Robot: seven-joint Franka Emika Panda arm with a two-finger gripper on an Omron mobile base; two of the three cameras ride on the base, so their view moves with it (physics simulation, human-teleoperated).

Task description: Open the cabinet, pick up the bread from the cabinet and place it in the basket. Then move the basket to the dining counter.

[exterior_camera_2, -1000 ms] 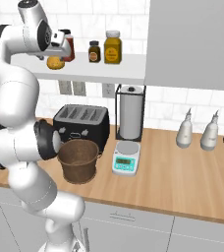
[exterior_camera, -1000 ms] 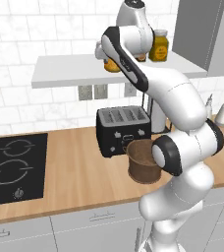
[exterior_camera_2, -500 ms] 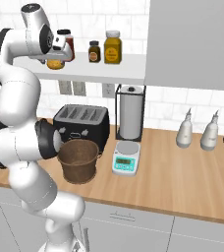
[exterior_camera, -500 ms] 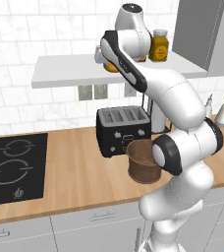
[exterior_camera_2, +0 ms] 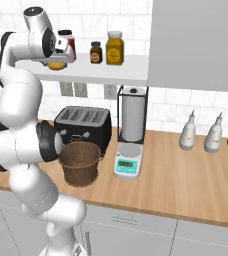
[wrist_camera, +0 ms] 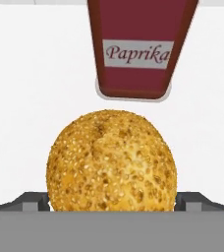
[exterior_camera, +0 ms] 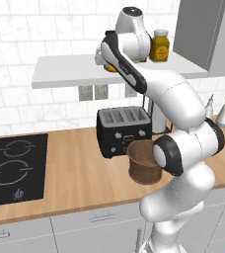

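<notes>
the end effector (exterior_camera_2: 60, 56) is raised to the white shelf (exterior_camera_2: 121, 74) and its jaws stand wide apart, one on each side of the bread (wrist_camera: 112, 162) with nothing clamped. in the hand view the seeded golden bun sits dead centre between the two dark fingertips (wrist_camera: 28, 202), which rise at about 8 and 4 o'clock of it; whether they touch it cannot be told. a dark red paprika jar (wrist_camera: 139, 47) stands just beyond the bun at 12 o'clock.

in the right base view the bread (exterior_camera_2: 57, 65) lies on the shelf under the hand, with the paprika jar (exterior_camera_2: 67, 43) close at its 1 o'clock, then a small dark jar (exterior_camera_2: 96, 52) and a yellow-filled jar (exterior_camera_2: 114, 48) further toward 3 o'clock. a grey cabinet door (exterior_camera_2: 196, 45) hangs at the shelf's right end.

below, the brown woven basket (exterior_camera_2: 80, 163) stands upright on the wooden surface (exterior_camera_2: 186, 175), in front of the black toaster (exterior_camera_2: 83, 125) and just beside a small kitchen scale (exterior_camera_2: 127, 162). in the left base view the basket (exterior_camera: 143, 162) is at the toaster's (exterior_camera: 123, 129) 5 o'clock, and a black hob (exterior_camera: 13, 168) lies well apart at 9 o'clock.
</notes>
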